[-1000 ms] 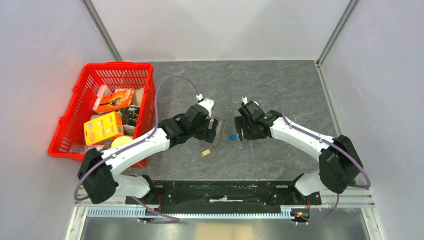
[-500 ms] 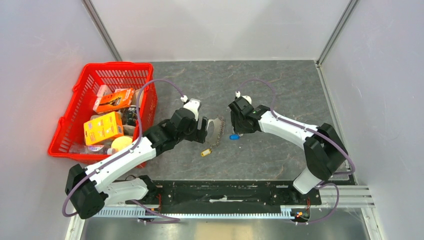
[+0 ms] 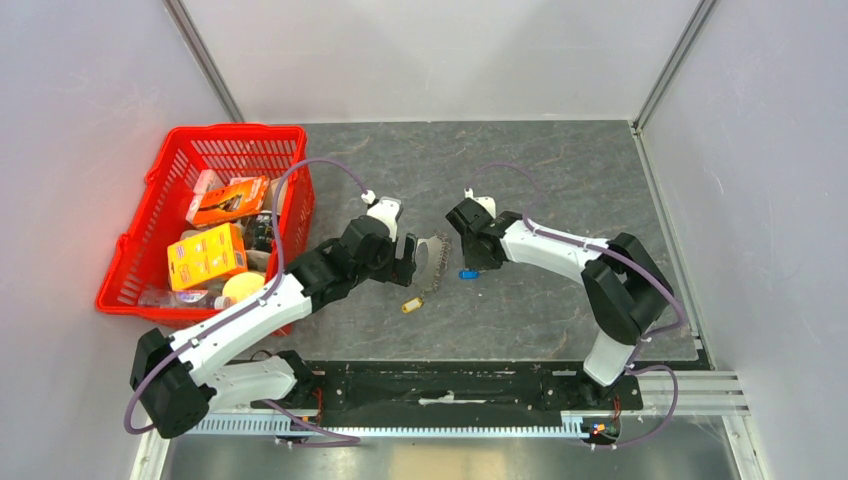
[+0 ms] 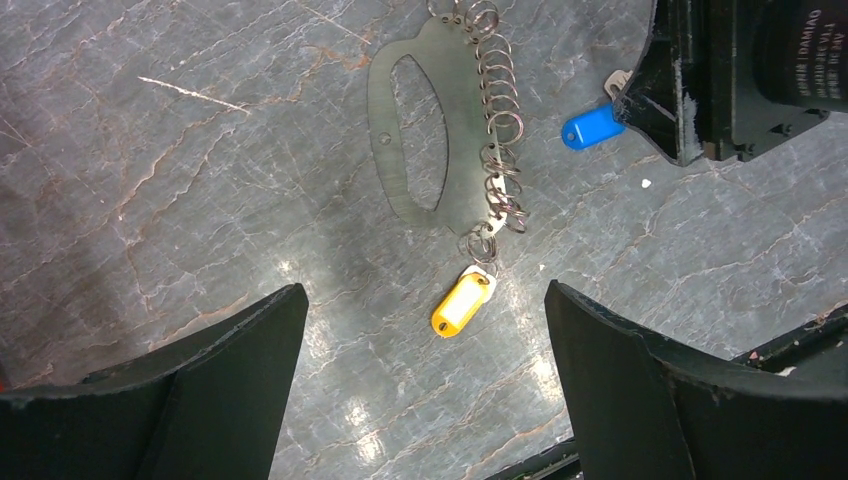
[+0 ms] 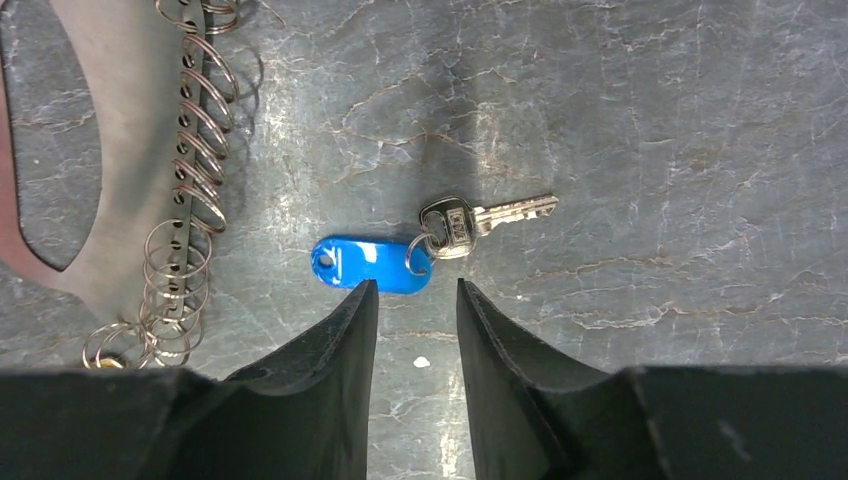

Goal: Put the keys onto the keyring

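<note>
The keyring (image 4: 383,120) is a grey metal plate with an oval hole and a row of silver rings; it lies flat on the table and also shows in the top view (image 3: 428,258) and the right wrist view (image 5: 110,150). A yellow key tag (image 4: 462,305) lies at its lowest ring and looks hooked to it. A blue key tag (image 5: 367,264) with a small silver key (image 5: 485,214) lies loose to the right of the rings. My right gripper (image 5: 413,290) hovers just near of the blue tag, jaws narrowly apart and empty. My left gripper (image 4: 425,295) is wide open above the yellow tag.
A red basket (image 3: 240,131) with orange and yellow boxes stands at the left. A black rail (image 3: 450,385) runs along the near edge. Grey walls close in the marbled table (image 3: 560,170) on three sides.
My right gripper has moved left toward the keyring and now sits over the blue tag. My left gripper has drawn back a little to the left. Tags and keyring have not moved.
</note>
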